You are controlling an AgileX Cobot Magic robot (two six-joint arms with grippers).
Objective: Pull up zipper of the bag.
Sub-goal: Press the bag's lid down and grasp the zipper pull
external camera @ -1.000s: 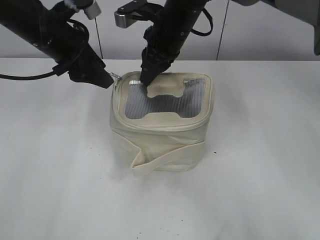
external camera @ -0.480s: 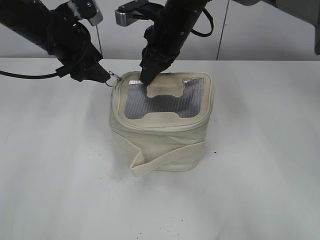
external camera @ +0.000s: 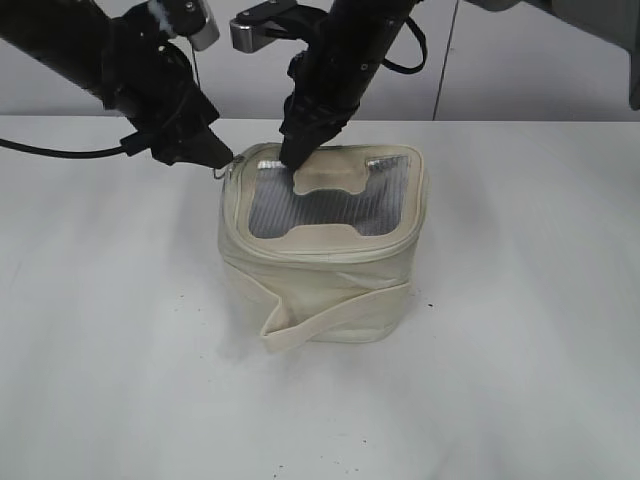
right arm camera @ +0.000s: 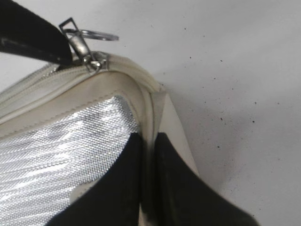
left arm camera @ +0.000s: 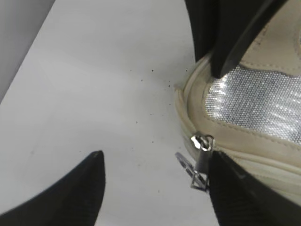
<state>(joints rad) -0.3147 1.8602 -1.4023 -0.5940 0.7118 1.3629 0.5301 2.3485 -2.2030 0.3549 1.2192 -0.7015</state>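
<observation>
sitting at the far-left corner of the bag (external camera: 322,245), the zipper (left arm camera: 201,142) ring pull now hangs free; left gripper (left arm camera: 155,181) has spread and let go. right gripper (right arm camera: 146,188), pressed together, pins the far top panel. likely re-grasp needed.

The left gripper (external camera: 222,158) is still close by the bag's far-left corner, as it was a moment ago. Its wrist is turning, but the arm is now sitting no higher than one second ago. The little silver pull (external camera: 220,170) of the zipper (external camera: 232,190) is now hanging lower, right by the gripper's tip, and its jaws are spread wide in the left wrist view.
</observation>
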